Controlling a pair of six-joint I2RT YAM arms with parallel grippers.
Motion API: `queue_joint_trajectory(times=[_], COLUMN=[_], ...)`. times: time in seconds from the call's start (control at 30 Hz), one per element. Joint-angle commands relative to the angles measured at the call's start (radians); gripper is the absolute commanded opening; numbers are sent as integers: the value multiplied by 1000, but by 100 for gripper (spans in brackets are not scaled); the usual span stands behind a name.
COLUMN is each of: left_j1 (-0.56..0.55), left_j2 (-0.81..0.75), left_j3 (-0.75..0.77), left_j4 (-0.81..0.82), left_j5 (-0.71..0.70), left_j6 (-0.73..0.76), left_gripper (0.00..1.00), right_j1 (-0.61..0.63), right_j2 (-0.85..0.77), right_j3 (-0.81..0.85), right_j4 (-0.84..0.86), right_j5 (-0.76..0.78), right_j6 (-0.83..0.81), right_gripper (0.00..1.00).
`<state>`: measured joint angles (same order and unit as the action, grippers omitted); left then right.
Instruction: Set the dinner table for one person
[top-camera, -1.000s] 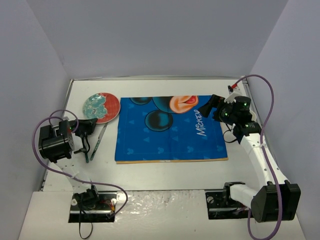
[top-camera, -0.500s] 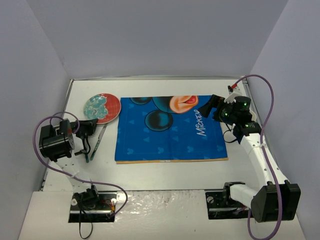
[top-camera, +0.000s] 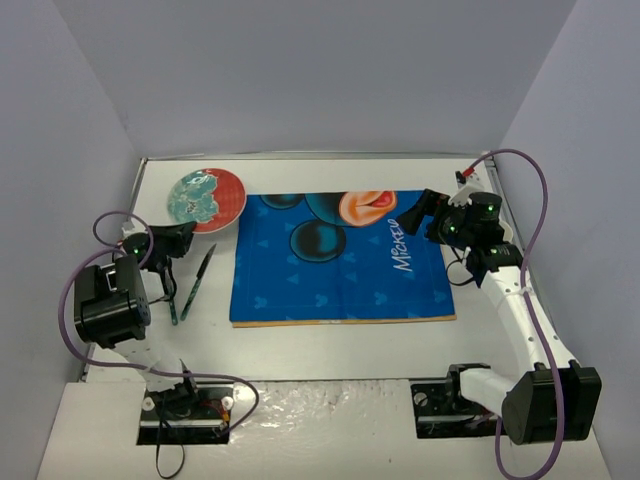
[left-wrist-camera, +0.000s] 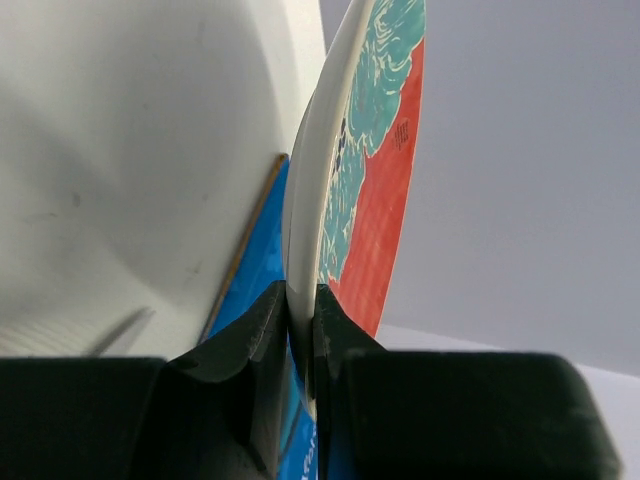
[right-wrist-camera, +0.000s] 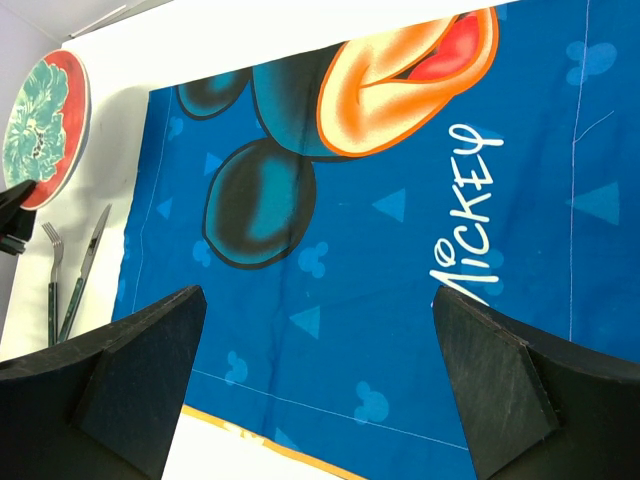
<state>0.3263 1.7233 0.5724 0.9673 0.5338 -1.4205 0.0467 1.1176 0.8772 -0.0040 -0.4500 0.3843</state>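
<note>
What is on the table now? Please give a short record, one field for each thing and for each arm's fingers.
table: white, holds everything but the lifted plate
placemat: blue, flat, in the centre
plate: red and teal, at placemat's far left corner
fork: on table, left of placemat
knife: beside fork, nearer the placemat
left fingers: shut on plate rim
right fingers: open, over placemat's right part, holding nothing

Pale grey walls (top-camera: 300, 70), soft even light
</note>
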Motion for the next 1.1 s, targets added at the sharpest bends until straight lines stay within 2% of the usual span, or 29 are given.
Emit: queue_joint_trajectory(times=[0.0, 0.13, 0.33, 0.5, 0.6, 0.77, 0.9, 1.07], left_j1=[-52, -145, -367, -516, -610, -687, -719, -719], left_j2=[-133, -147, -118, -49, 46, 184, 234, 240], left_j3=[98, 146, 207, 253, 289, 332, 344, 334], left_j4=[171, 95, 27, 29, 97, 237, 305, 298], left_j5=[125, 197, 231, 235, 242, 250, 237, 230], left_j6=[-67, -51, -4, 34, 24, -30, -40, 2], left_gripper=[0, 0, 0, 0, 0, 0, 0, 0], right_j1=[4, 3, 4, 4, 4, 3, 2, 2], right_j2=[-33, -38, -41, -42, -48, -56, -63, -68], right_j3=[37, 49, 71, 77, 78, 81, 77, 71], right_j4=[47, 42, 33, 24, 18, 9, -25, -33], right_j5=[-12, -15, -18, -16, -15, -6, 3, 5], right_j6=[-10, -10, -19, -24, -25, -37, -48, -54], right_gripper=[95, 95, 95, 95, 95, 95, 95, 95])
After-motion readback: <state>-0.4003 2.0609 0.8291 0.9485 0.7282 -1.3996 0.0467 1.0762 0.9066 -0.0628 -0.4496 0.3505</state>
